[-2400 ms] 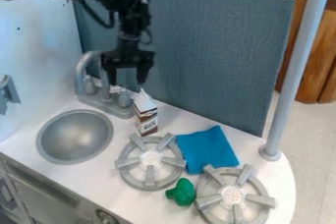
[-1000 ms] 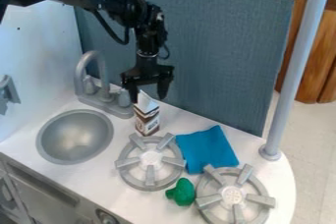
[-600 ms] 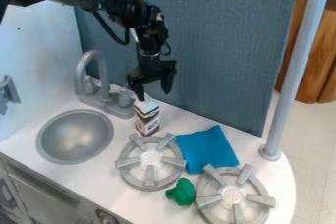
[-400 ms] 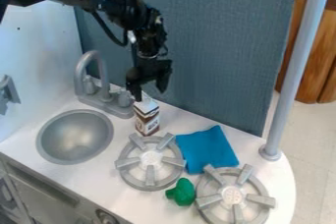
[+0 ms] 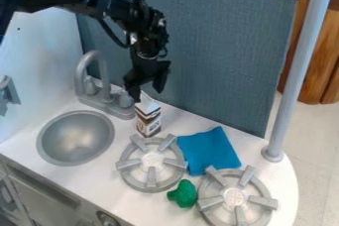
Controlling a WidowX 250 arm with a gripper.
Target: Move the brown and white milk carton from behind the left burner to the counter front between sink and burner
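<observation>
White counter [image 5: 106, 180]: back edge bears an upright brown-and-white gabled carton [image 5: 149, 121], right of the grey faucet [image 5: 84, 69]. Black two-finger gripper [image 5: 147, 92] is open, empty, just above it. Green rounded toy [image 5: 183, 194] lies near the front edge.

A round sink [image 5: 75, 138] sits by a gray tap [image 5: 80, 77], and a blue cloth [image 5: 209, 151] and green toy [image 5: 185, 194] lie near two gray stove rings [image 5: 152, 159].
</observation>
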